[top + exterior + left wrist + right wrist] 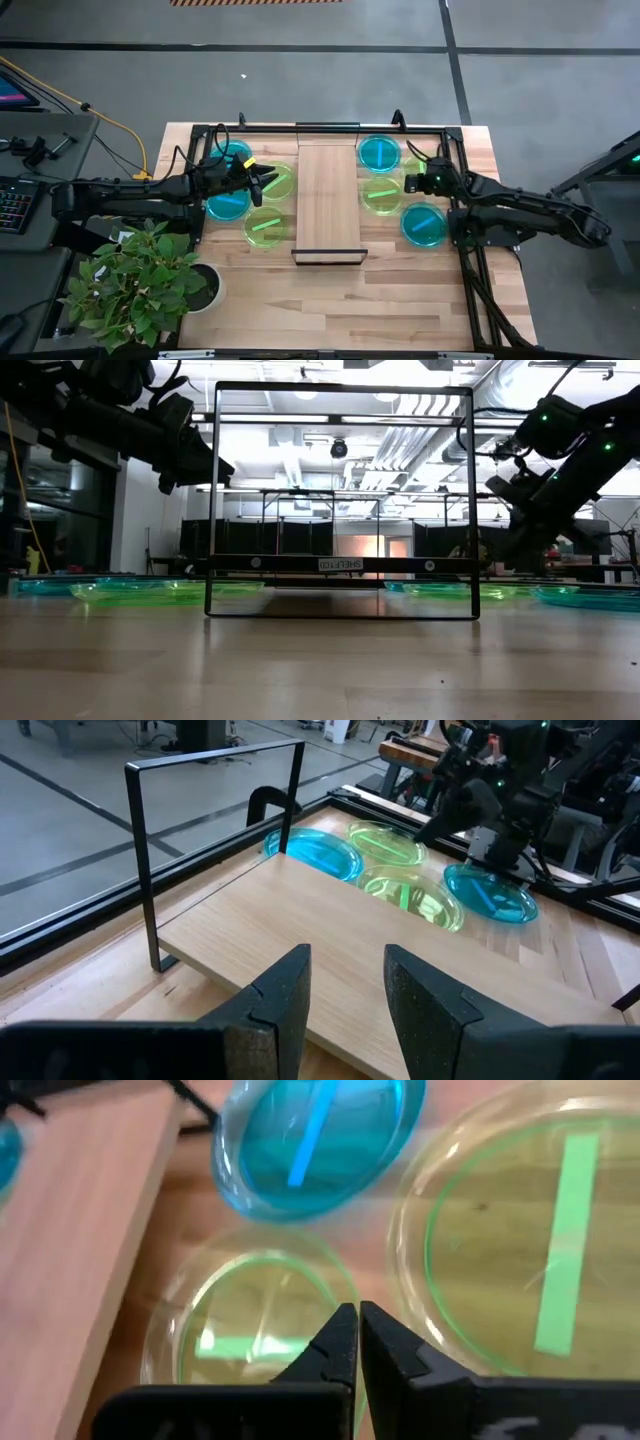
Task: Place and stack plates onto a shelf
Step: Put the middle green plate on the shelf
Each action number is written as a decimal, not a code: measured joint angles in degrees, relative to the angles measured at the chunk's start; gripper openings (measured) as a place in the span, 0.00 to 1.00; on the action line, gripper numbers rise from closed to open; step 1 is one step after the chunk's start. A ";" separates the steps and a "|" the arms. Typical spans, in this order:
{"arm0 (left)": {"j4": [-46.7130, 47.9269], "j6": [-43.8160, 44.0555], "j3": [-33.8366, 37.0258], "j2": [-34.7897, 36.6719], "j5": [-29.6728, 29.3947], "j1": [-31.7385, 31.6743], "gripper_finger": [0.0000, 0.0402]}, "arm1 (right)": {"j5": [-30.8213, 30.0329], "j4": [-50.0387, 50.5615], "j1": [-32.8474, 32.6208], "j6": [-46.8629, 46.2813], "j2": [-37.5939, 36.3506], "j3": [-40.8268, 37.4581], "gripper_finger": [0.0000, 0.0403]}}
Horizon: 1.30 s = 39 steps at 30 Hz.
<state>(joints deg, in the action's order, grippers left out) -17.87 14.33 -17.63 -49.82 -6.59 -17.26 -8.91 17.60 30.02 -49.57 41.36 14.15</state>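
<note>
**Listener:** Where is the shelf, and where are the plates?

**Me:** The shelf (329, 200) lies in the middle of my tabletop (330, 300), a narrow light-wood board with dark bars at its short ends. Its board is bare. On its left side lie two cyan plates, one partly hidden under my arm (236, 155) and one (228, 204) closer to the plant (140, 280), plus two yellow-green plates (279, 181) (265, 227). On its right side are a cyan plate (380, 153) near the far bar, a yellow-green plate (382, 195) just beside the board, another yellow-green plate (545, 1250) further out, and a cyan plate (424, 224).

**Listener:** What are your tools doing?

**Me:** My left tool (262, 180) hangs above the plates left of the shelf, fingers (285, 995) spread apart, gripping nothing. My right tool (412, 183) hovers right of the shelf, above the yellow-green plate beside the board. Its fingers (340, 1342) are pressed nearly together, empty.
</note>
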 joint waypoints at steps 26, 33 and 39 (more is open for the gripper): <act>0.00 0.00 0.00 0.00 0.00 0.00 0.29 | 5.15 -8.31 -4.79 -6.09 17.78 -0.08 0.43; 0.02 0.00 0.00 0.00 0.00 0.00 0.29 | 4.69 -14.44 -5.68 -6.99 25.11 0.24 0.42; 0.02 0.00 0.00 0.00 0.02 0.00 0.29 | 1.88 -14.56 -5.70 -4.31 27.70 0.26 0.13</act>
<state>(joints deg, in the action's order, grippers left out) -17.85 14.33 -17.63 -49.82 -6.57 -17.26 -7.04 3.04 24.32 -53.88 69.06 14.41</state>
